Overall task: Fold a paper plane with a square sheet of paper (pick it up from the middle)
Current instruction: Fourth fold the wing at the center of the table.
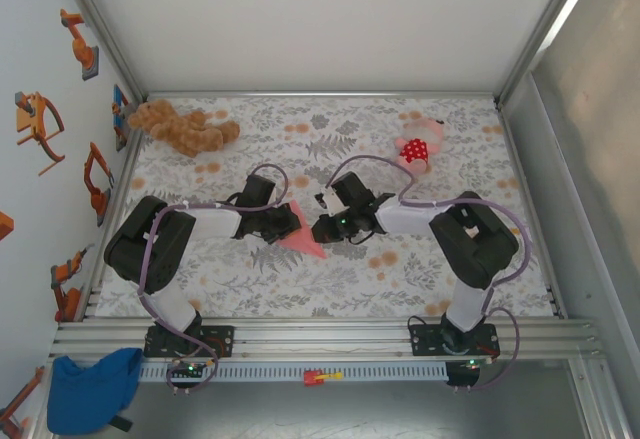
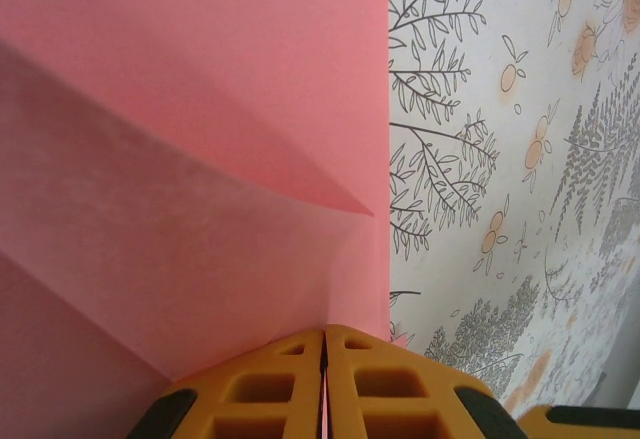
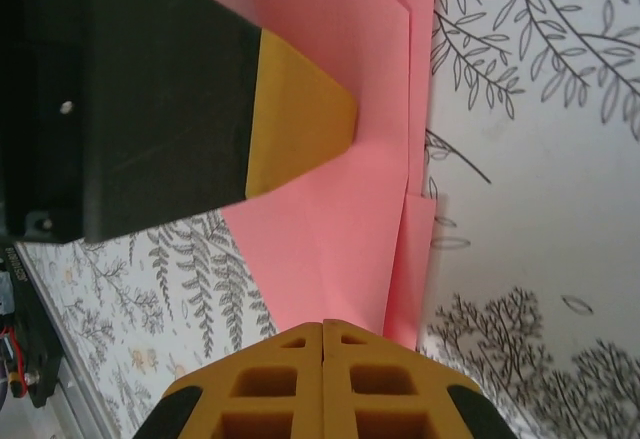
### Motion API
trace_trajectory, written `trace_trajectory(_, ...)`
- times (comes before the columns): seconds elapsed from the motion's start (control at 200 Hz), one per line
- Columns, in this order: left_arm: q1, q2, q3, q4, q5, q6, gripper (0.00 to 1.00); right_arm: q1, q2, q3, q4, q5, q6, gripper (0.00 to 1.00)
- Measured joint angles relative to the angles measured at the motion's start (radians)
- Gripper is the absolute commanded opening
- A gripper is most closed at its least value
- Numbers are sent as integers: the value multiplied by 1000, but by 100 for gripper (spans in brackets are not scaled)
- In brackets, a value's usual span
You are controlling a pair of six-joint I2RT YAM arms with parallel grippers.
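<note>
With the left hand (image 1: pixel 283 221) and right hand (image 1: pixel 325 227) each clenched on the part-folded pink paper (image 1: pixel 303 239) at centre frame, low by the worktop (image 1: pixel 400 279), align edges evenly and press the crease flat, without tugging apart or tearing.

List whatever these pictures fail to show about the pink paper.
- Top external: the pink paper is too small for its folds to read; the left end effector and right end effector cover parts of it.
- Left wrist: the paper's outline is cut off by the top and left edges.
- Right wrist: the left end effector covers part of the paper.
</note>
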Motion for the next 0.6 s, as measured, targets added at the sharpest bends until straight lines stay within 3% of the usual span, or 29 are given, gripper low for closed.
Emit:
trace_trajectory(0.346, -7, -5, 5, -6, -3, 0, 11, 11, 57, 10, -20, 25, -2, 0)
trace_trajectory(0.601, -43, -119, -24, 34, -33, 21, 12, 13, 57, 11, -27, 43, -4, 0)
